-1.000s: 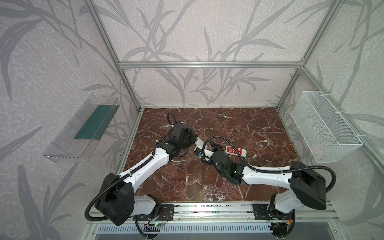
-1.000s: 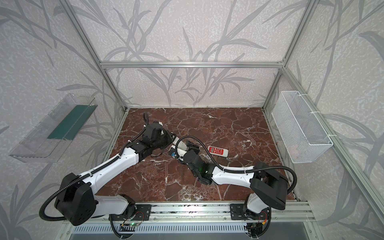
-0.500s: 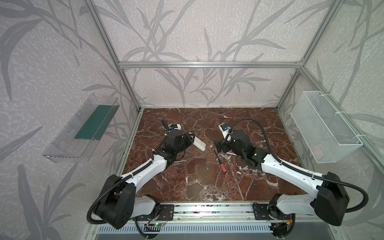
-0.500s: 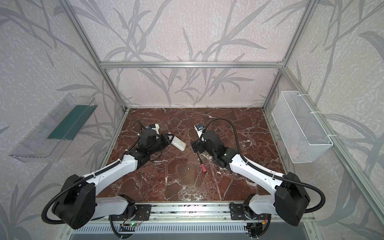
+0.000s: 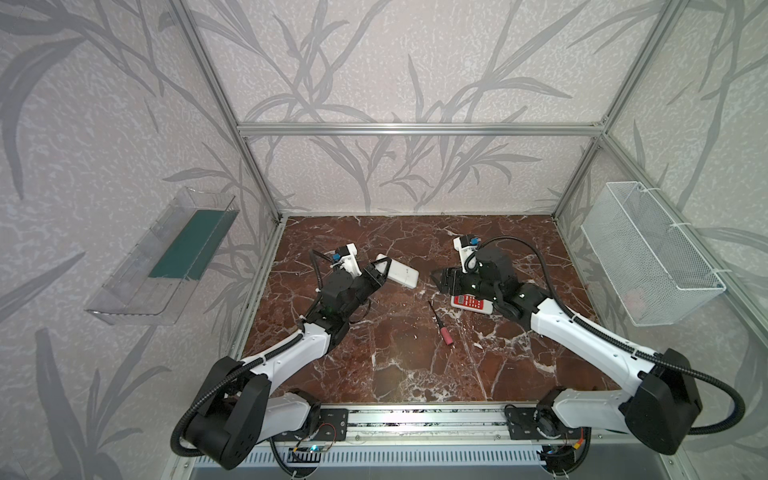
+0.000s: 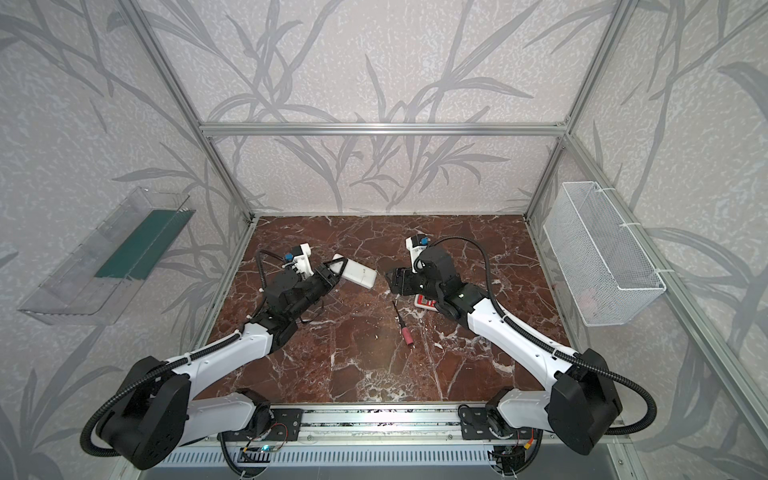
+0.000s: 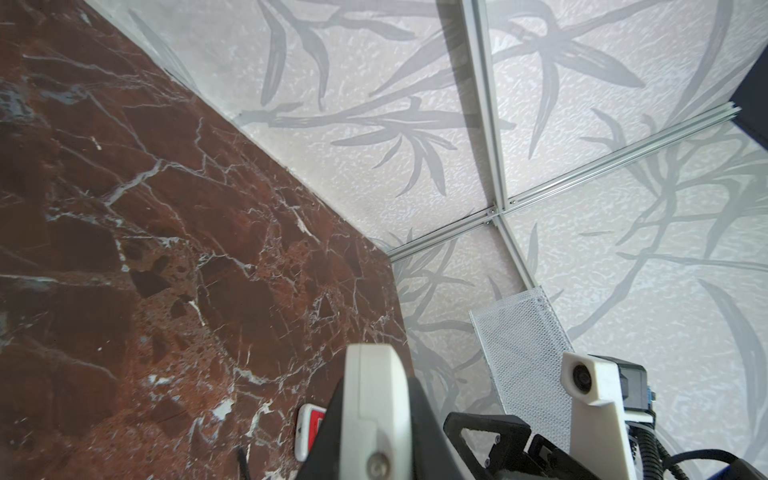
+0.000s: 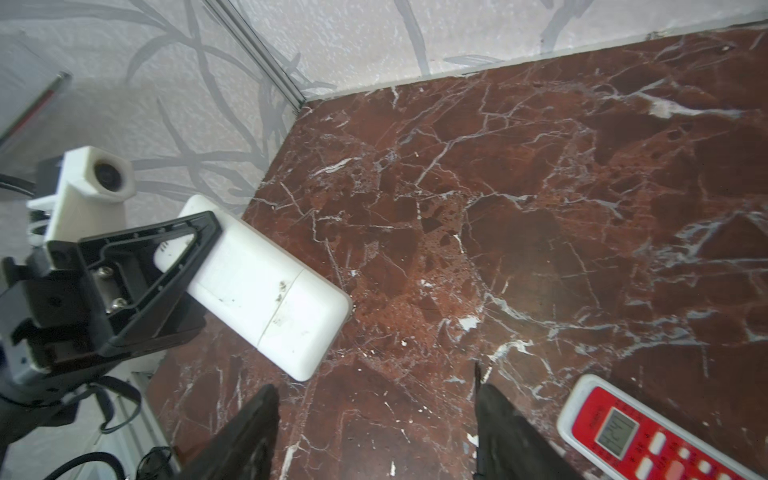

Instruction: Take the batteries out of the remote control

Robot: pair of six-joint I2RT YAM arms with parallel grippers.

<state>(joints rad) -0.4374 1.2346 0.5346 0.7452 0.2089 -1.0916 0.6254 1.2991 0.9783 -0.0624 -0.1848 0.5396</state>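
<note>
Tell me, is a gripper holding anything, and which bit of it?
The left gripper holds the white remote by one end, its other end sticking out past the fingers. The right gripper is open and holds nothing.

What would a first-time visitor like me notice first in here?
Most striking is the white remote, gripped at one end by the left tool, left of centre. Facing it, the right tool stands open and empty beside a red remote lying face up. Between the arms lies a pink-handled screwdriver.
</note>
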